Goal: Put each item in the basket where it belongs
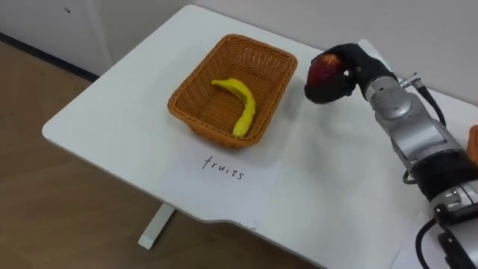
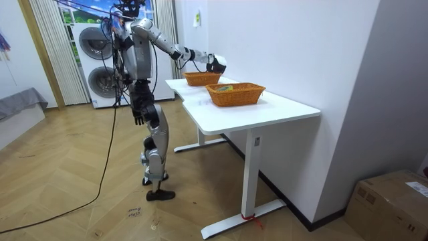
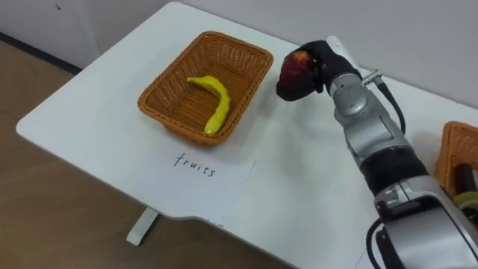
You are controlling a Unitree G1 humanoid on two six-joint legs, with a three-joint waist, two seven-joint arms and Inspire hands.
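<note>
- Table (image 1: 119, 112): white, standing along a white wall; the robot stood at its far end in the room view, with stacked washing machines (image 2: 97, 60) behind it.
- Fruit basket (image 1: 250, 61): orange wicker, rectangular, resting on the table towards the robot's left.
- Banana (image 1: 240, 103): yellow, curved, lay inside the fruit basket, slanting towards its near right corner.
- Paper label (image 1: 224, 166): white sheet with handwritten word, flat on the table just in front of the fruit basket.
- Apple (image 1: 323, 72): red, held clear above the table just beside the right rim of the fruit basket, outside it.
- Right robot hand (image 1: 357, 66): dark, fingers curled round the apple, arm stretched forward over the table from the lower right.
- Second basket (image 3: 453, 153): orange wicker, at the right edge, well apart from the fruit basket; its contents were too cut off to identify.
- Left robot hand (image 2: 138, 118): hung beside the robot's hip, away from the table; it was open.
</note>
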